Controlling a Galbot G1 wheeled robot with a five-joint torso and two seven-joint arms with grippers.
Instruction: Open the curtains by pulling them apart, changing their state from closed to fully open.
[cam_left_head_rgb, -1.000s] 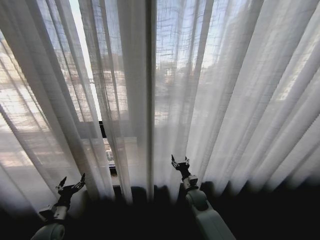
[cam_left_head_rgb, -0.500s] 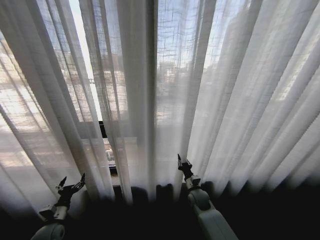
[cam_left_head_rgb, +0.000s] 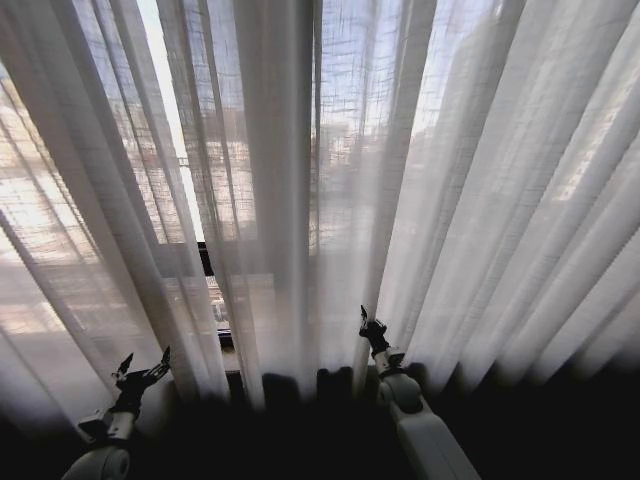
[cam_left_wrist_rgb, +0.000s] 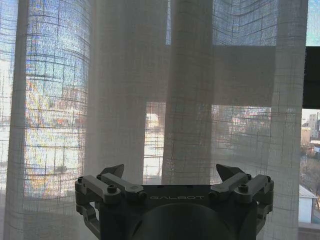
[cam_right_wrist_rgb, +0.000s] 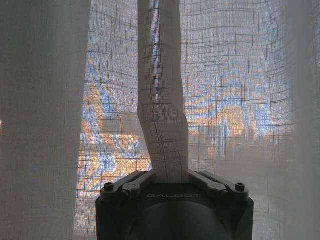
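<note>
Since the earlier frames the right gripper (cam_left_head_rgb: 371, 325) has shifted rightward along the hem, its fingers (cam_right_wrist_rgb: 132, 182) clenched on a bunched pleat of the sheer white curtains (cam_left_head_rgb: 330, 180). The curtains hang across the whole window, a narrow gap left of centre. The left gripper (cam_left_head_rgb: 140, 375) sits low at left, spread wide, just short of the fabric.

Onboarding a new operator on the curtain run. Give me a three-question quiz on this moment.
1. True or false: the right end effector is shut on a fold of the curtains.
2. The left end effector is: A open, clear of the fabric; B shut on a pleat; C gripping the window frame.
3. Fill in: in the head view, a narrow gap in the curtains left of centre shows a dark ____ bar.

Key: 1 true; 2 A; 3 window frame.
</note>
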